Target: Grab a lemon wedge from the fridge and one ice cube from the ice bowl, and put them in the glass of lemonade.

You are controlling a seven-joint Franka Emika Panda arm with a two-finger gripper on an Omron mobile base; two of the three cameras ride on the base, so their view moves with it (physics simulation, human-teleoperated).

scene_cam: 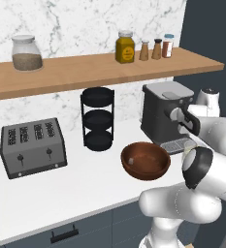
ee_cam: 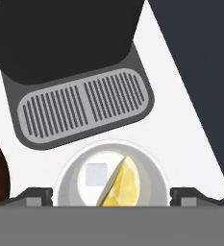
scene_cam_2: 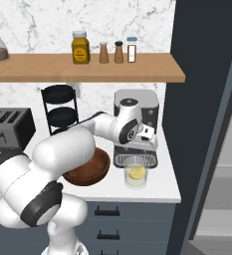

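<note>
The gripper (ee_cam: 111, 194) hangs with jaws spread wide over the short clear lemonade glass (ee_cam: 112, 178), tiny yellow lemon wedge (ee_cam: 120, 187) and pale ice cube (ee_cam: 96, 174) inside

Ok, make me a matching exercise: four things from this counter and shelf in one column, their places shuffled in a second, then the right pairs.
Things:
1. lemon wedge
2. ice bowl
3. toaster
4. yellow jar

Places:
A. on the wooden shelf
B. in the glass of lemonade
C. left end of the counter
D. on the counter, left of the coffee machine

Pairs: 1-B, 2-D, 3-C, 4-A
</note>
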